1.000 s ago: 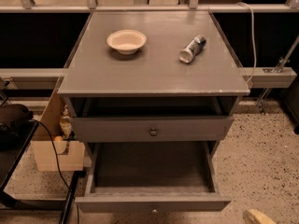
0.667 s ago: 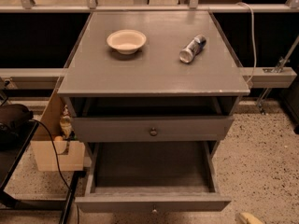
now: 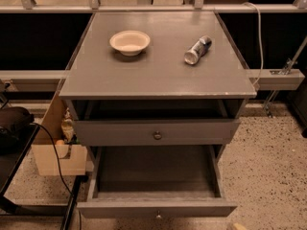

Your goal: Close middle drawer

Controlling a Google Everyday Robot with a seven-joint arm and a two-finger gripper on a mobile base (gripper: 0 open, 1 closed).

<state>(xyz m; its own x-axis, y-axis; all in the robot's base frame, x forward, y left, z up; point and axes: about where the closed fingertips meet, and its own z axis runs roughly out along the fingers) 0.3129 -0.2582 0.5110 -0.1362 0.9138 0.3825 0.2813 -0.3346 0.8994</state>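
The grey cabinet (image 3: pixel 158 75) has two drawers standing open. The middle drawer (image 3: pixel 157 208) is pulled far out, its low front panel near the bottom edge with a small round knob (image 3: pixel 158 215) at centre. Its inside (image 3: pixel 156 169) looks empty. Above it, the taller-fronted top drawer (image 3: pixel 156 132) with a brass-toned knob is open a little. The lowest drawer is hidden under the middle one. Only a pale tip of my gripper (image 3: pixel 235 226) shows at the bottom edge, just right of the middle drawer's front corner.
A cream bowl (image 3: pixel 129 42) and a lying metal can (image 3: pixel 197 50) sit on the cabinet top. A cardboard box (image 3: pixel 53 152), a black cable (image 3: pixel 58 169) and dark equipment (image 3: pixel 14 128) stand left. Speckled floor (image 3: pixel 268 176) lies right.
The pale gripper tip at the bottom right has sunk lower and shows less. The drawers, bowl and can have not moved.
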